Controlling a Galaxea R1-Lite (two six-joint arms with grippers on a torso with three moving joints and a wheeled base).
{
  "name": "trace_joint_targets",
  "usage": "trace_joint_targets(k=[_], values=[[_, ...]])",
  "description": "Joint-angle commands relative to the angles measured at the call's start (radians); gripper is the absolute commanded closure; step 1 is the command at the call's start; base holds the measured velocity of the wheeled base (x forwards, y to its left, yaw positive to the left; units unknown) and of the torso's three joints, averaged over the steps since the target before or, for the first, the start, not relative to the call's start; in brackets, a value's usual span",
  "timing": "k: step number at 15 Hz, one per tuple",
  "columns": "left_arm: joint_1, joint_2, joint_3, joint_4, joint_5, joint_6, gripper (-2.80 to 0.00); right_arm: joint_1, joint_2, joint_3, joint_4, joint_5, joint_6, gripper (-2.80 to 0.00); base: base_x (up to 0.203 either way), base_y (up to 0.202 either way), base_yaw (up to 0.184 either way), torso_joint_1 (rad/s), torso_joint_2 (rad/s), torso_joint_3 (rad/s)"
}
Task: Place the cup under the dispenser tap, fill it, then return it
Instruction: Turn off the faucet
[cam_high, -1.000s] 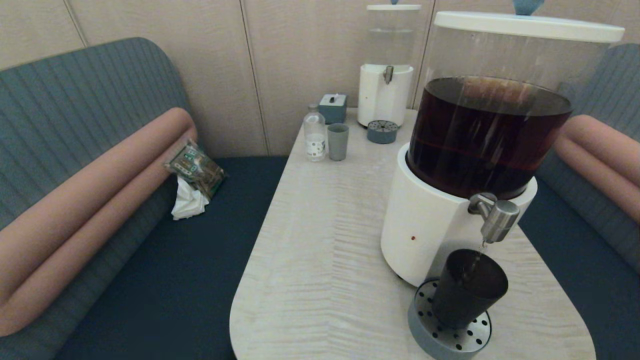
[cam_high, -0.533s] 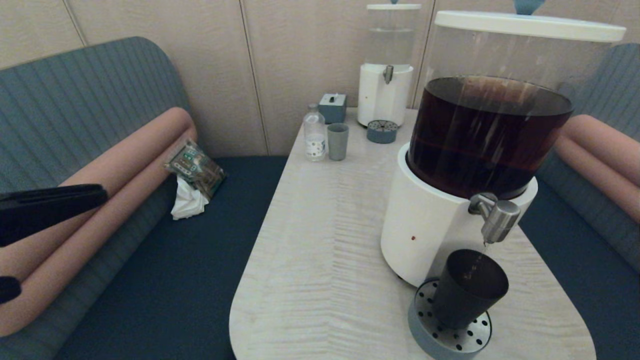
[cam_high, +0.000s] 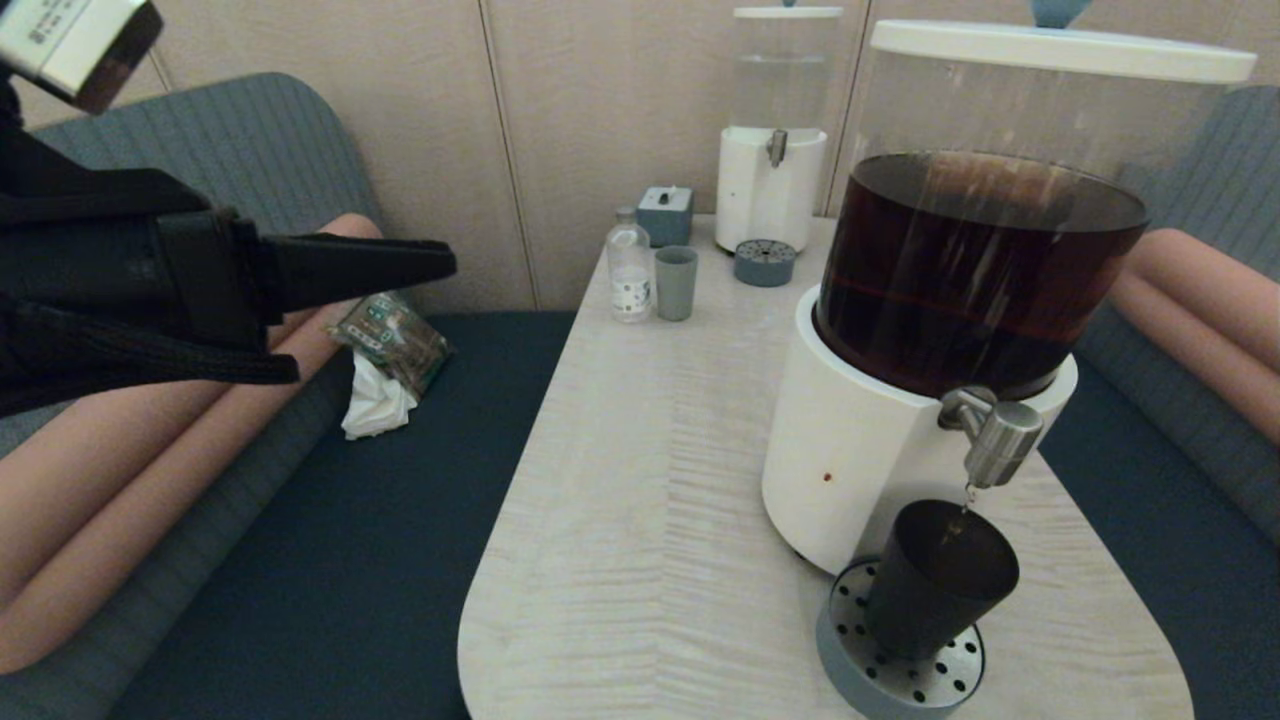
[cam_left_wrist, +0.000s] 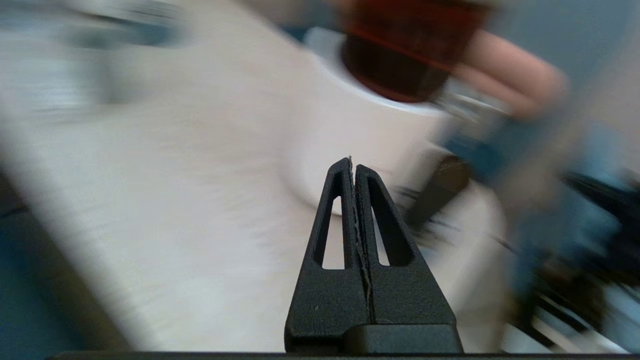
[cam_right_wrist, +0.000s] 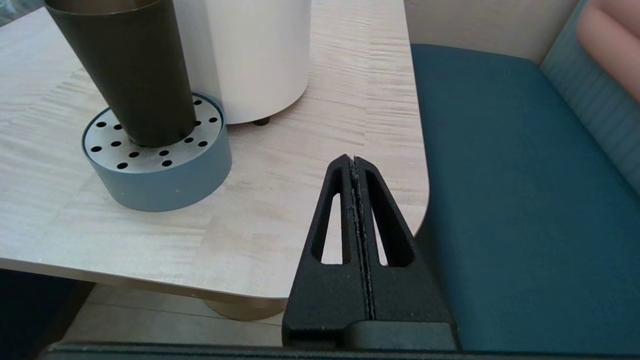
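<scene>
Booth table (cam_high: 640, 500): cup (cam_high: 935, 580) on drip tray (cam_high: 850, 655) directly beneath dispenser tap (cam_high: 995, 440), flow apparently down to drips. Left gripper (cam_high: 440, 262), fingers pressed together, has swung in, well left of tap; likely retrieval next. Right gripper (cam_right_wrist: 354, 161) closed, empty, near tray.

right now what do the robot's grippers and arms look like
Both grippers are matte black plastic: the left gripper and right gripper each have two tapered wedge fingers with long triangular cut-outs. The head view shows the left gripper on a black arm bearing a white printed label.
</scene>
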Motion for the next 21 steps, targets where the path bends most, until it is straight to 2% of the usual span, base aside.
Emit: trace_joint_targets(k=[1,4,7,11,15,17,19,21], values=[[-0.086,0.048,-0.001,-0.005,-0.018,0.005,0.00,0.000,0.000,0.011,-0.001,0.001,0.000,0.00,0.000,0.000,0.000,0.000,0.00,0.000],[-0.242,0.114,-0.007,-0.007,-0.021,0.035,0.00,0.000,0.000,0.010,-0.001,0.001,0.000,0.00,0.000,0.000,0.000,0.000,0.00,0.000],[-0.311,0.238,-0.079,-0.006,-0.019,0.058,0.00,0.000,0.000,0.011,-0.001,0.001,0.000,0.00,0.000,0.000,0.000,0.000,0.00,0.000],[-0.439,0.339,-0.149,-0.010,0.032,0.087,0.00,0.000,0.000,0.011,-0.001,0.002,0.000,0.00,0.000,0.000,0.000,0.000,0.00,0.000],[-0.478,0.438,-0.166,-0.078,0.130,0.089,0.00,0.000,0.000,0.011,-0.001,0.001,0.000,0.00,0.000,0.000,0.000,0.000,0.00,0.000],[-0.480,0.456,-0.165,-0.074,0.149,0.117,0.00,0.000,0.000,0.011,-0.001,0.001,0.000,0.00,0.000,0.000,0.000,0.000,0.00,0.000],[-0.484,0.459,-0.189,0.014,0.161,0.169,0.00,0.000,0.000,0.011,-0.001,0.001,0.000,0.00,0.000,0.000,0.000,0.000,0.00,0.000],[-0.486,0.460,-0.276,0.158,0.165,0.203,0.00,0.000,0.000,0.011,-0.001,0.001,0.000,0.00,0.000,0.000,0.000,0.000,0.00,0.000]])
